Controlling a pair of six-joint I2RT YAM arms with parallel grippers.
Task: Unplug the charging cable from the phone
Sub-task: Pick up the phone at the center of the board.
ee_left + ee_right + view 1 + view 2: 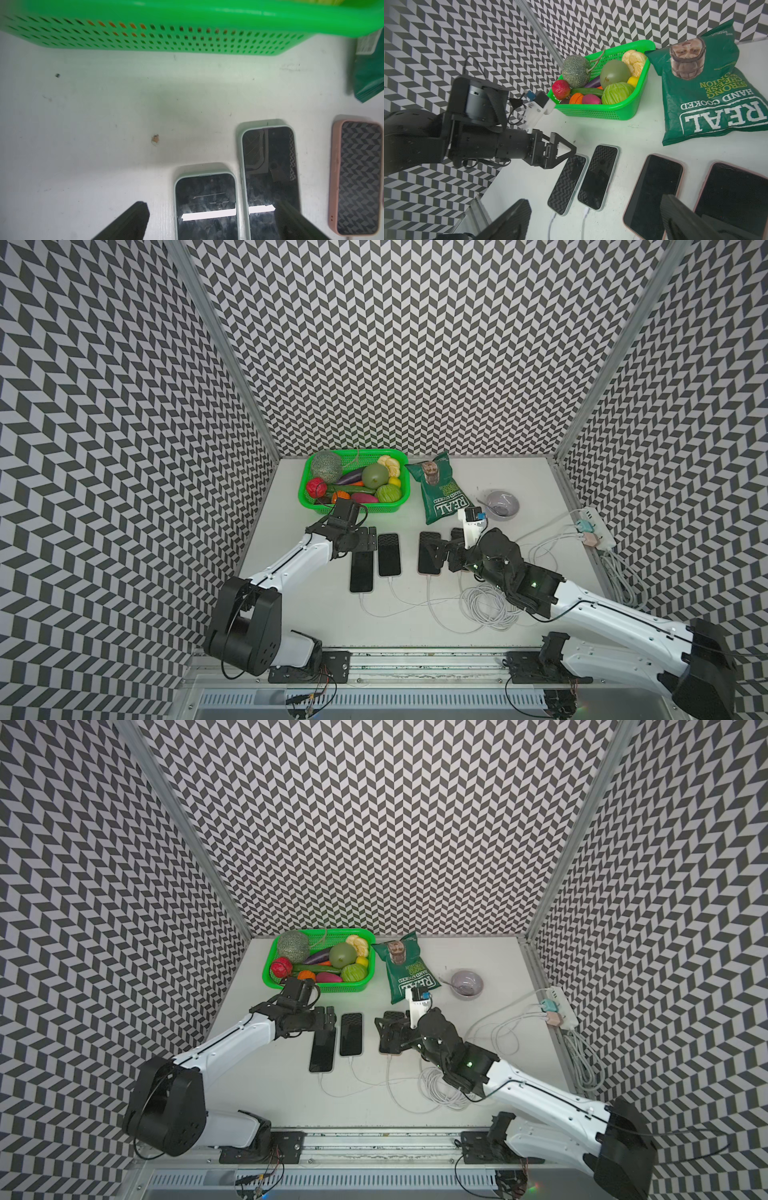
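Poised with left fingers (pixel 133 218) wide above leftmost phone (pixel 361 572), right fingers (pixel 675 212) wide over third phone (pixel 652 187); gripping nothing; cables (pixel 584 218) plugged in, on worktop (pixel 316 614)

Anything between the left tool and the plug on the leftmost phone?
Nothing visible does. The left tool hangs open over the far end of the leftmost phone; the plug sits at its near end, another phone close beside.

White left arm (pixel 291 562) stretched inward, black left gripper (pixel 369 538) low, jaws wide apart, empty. White right arm (pixel 602 610) angled inward, black right gripper (pixel 434 552) likewise wide, empty.
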